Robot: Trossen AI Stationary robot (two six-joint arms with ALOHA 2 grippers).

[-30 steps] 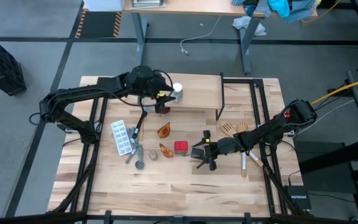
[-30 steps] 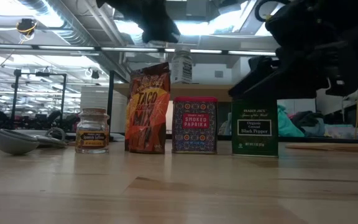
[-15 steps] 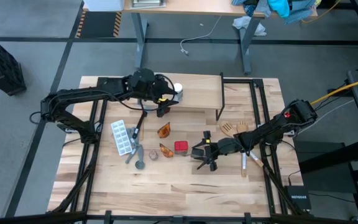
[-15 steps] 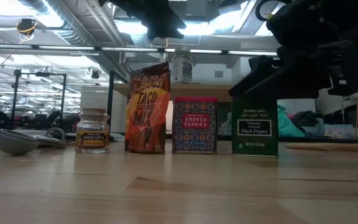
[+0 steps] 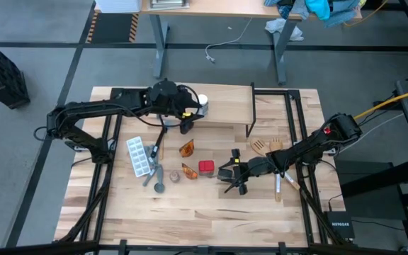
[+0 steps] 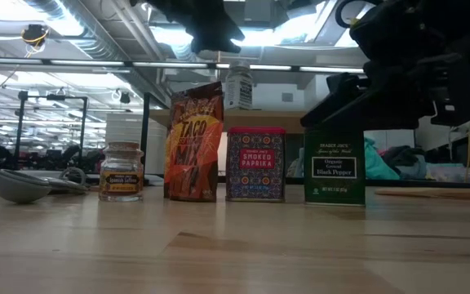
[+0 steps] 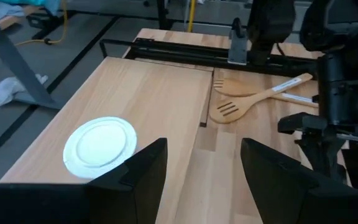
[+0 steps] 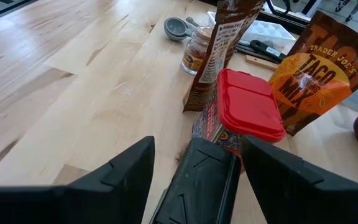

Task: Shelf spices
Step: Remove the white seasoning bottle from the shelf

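Observation:
The white-capped jar (image 5: 202, 103) stands on its base on the light-wood shelf (image 5: 227, 106) near the shelf's middle. My left gripper (image 5: 188, 123) hovers open beside it; in the left wrist view the white cap (image 7: 100, 147) lies outside its fingers. My right gripper (image 5: 226, 176) is part open at the dark Black Pepper tin (image 6: 334, 167). Left of the tin on the table stand the red-topped paprika box (image 6: 255, 163), the orange taco mix packet (image 6: 194, 143) and the small brown-capped jar (image 6: 121, 171). A second orange packet (image 5: 188, 171) lies by the box. My right gripper has the tin's top end (image 8: 201, 171) between its two fingers, one on each side. The fingers come slanting down from the table's right. The tin stands upright with its base on the table (image 6: 334, 202).
Wooden spatulas (image 5: 268, 146) lie on the table right of the shelf. A pale grey tray (image 5: 138, 156) and grey measuring spoons (image 5: 158, 185) lie at the left. Black frame rails (image 5: 299, 142) run along the table's sides. Bare wood lies toward the near edge (image 5: 204, 219).

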